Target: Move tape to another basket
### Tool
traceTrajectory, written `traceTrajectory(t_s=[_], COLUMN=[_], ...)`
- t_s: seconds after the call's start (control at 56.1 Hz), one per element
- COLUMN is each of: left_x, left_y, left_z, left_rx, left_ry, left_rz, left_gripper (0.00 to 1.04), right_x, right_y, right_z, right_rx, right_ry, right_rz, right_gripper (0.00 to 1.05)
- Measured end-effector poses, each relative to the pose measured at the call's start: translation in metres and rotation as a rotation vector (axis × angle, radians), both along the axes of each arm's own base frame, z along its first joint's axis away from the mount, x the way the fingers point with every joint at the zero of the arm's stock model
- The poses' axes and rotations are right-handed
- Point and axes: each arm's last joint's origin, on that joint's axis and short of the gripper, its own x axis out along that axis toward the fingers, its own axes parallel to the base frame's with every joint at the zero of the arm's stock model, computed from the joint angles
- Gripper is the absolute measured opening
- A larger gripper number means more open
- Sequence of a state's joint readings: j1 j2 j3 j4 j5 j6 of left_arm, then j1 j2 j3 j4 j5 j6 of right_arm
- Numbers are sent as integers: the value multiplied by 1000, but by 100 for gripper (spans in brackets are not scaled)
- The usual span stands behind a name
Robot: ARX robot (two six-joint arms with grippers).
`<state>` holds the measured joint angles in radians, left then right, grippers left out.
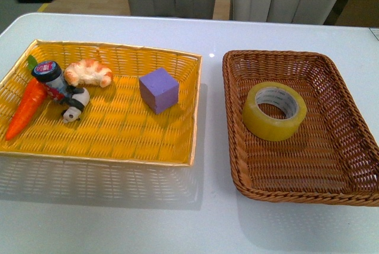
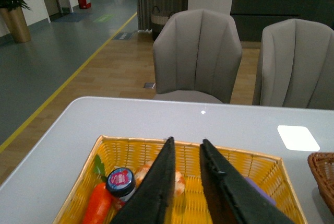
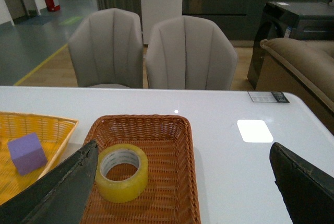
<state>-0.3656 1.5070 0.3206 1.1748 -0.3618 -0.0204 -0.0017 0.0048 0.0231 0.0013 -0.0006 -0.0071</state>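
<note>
1. Fingers [image 2: 156, 192] of the left gripper [image 2: 186, 153] stand nearly together with only a thin slit between them and nothing gripped; they hang above the yellow tray-basket [image 2: 245, 162]. Fingers [image 3: 57, 192] of the right gripper [image 3: 185, 156] are spread wide apart, empty, one at each side of the right wrist view.
2. Nearest in the front view are two baskets side by side on the white table [image 1: 207, 230], apart from each other: the yellow tray-basket [image 1: 106, 156] on the left, the dark brown wicker basket [image 1: 355, 147] on the right.
3. Lying flat inside the brown basket [image 3: 180, 182], hole upward, is the tape [image 1: 274, 111], toward the basket's left side and middle; the right wrist view shows the tape [image 3: 122, 173] close by the gripper's one finger, not touching it.
4. Inside the yellow tray sit a purple cube [image 1: 159, 90] toward its right, and, at its left, an orange toy carrot [image 1: 26, 109], a small jar with a blue lid [image 1: 48, 73], a panda figure [image 1: 75, 107] and a croissant [image 1: 89, 72].
5. Beyond the table stand two grey upholstered chairs [image 3: 146, 51].
</note>
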Motion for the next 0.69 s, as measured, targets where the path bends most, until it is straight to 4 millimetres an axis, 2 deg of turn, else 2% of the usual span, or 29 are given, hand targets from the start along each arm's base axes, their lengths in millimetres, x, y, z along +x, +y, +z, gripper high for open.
traceTrajectory(t_s=[0.089,0.249,0.41,0.695], left_x=[-14,-40,-60,-82], left_y=[14,38,54,66], left_z=[0,1,1,2], left_rx=[1,7,7,7], left_ry=[2,3,3,1], left_rz=[-8,-5,-4,3], left_gripper=[1,2,2,2], right_x=[0,0,0,0], right_y=[0,0,0,0], right_z=[0,0,0,0], right_rx=[0,0,0,0], right_ry=[0,0,0,0], right_rz=[-1,0,-1,0], right_gripper=[96,96,96,96])
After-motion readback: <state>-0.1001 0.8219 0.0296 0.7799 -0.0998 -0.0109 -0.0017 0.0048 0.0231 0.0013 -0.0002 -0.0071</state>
